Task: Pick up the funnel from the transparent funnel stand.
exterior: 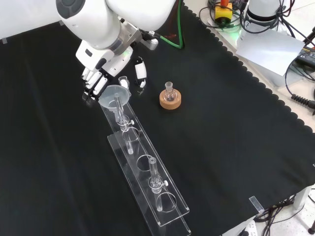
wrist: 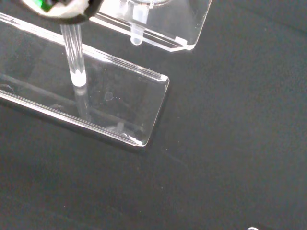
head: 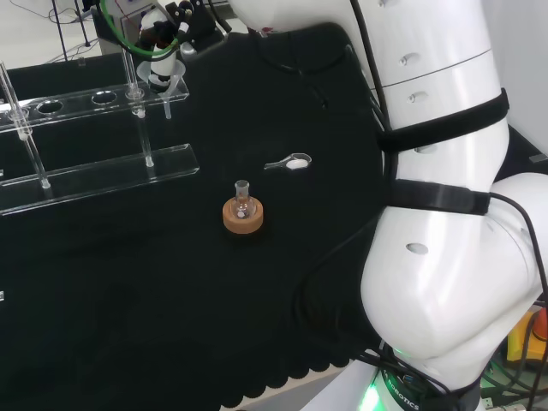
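Note:
The clear funnel [exterior: 115, 95] sits in the end hole of the transparent stand [exterior: 147, 169], its stem hanging through the upper shelf [head: 77, 103]. In the head view the funnel [head: 168, 84] is just below the hand [head: 161, 38]. From the front, the black and white hand [exterior: 101, 73] is over the funnel's far side, with fingers [exterior: 92, 83] to the left of the rim and the thumb [exterior: 141, 70] to the right, spread apart and not closed on it. The wrist view shows the funnel's stem tip [wrist: 136, 36] under the shelf end and the stand's base plate [wrist: 120, 108].
A small glass flask on a cork ring [head: 243, 212] stands on the cloth to the right of the stand in the front view [exterior: 170, 98]. A small white spoon [head: 291, 163] lies beyond it. The arm's white links [head: 445, 214] stand at the head view's right.

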You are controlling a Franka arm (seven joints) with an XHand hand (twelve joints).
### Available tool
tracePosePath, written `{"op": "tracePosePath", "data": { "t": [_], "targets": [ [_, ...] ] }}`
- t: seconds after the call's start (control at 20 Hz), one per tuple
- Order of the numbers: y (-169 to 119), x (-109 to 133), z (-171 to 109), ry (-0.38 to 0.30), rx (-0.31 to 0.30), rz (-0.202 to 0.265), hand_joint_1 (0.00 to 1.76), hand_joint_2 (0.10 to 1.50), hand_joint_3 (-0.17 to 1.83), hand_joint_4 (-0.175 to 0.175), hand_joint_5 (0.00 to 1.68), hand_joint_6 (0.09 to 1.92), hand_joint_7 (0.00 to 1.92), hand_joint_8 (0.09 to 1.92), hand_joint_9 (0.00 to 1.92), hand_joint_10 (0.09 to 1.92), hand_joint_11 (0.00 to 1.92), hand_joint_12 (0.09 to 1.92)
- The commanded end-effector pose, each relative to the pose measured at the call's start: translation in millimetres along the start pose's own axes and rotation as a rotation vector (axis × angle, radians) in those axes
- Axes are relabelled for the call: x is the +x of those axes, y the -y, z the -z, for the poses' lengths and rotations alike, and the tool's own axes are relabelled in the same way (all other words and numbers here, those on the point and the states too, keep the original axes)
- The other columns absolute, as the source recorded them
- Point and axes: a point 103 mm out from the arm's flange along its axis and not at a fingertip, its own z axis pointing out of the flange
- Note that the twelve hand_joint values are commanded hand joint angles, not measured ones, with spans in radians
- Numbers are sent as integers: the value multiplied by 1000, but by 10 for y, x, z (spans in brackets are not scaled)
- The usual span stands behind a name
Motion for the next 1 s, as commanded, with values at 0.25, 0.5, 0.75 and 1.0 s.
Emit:
{"op": "tracePosePath", "data": {
  "t": [0.25, 0.5, 0.75, 1.0],
  "targets": [
    [-55, -14, -36, 11, 6, 11, 797, 587, 628, -121, 118, 87, 0, 743, 327, 795, 341, 1390],
    [-141, -10, -86, 14, 27, 8, 796, 585, 636, -120, 121, 87, 0, 702, 316, 790, 342, 1386],
    [-168, 37, -96, 29, 23, 7, 795, 583, 646, -117, 131, 87, 0, 625, 296, 782, 335, 1378],
    [-199, 63, -103, 48, 32, 12, 798, 582, 655, -117, 143, 87, 0, 638, 317, 774, 327, 1377]
  ]
}}
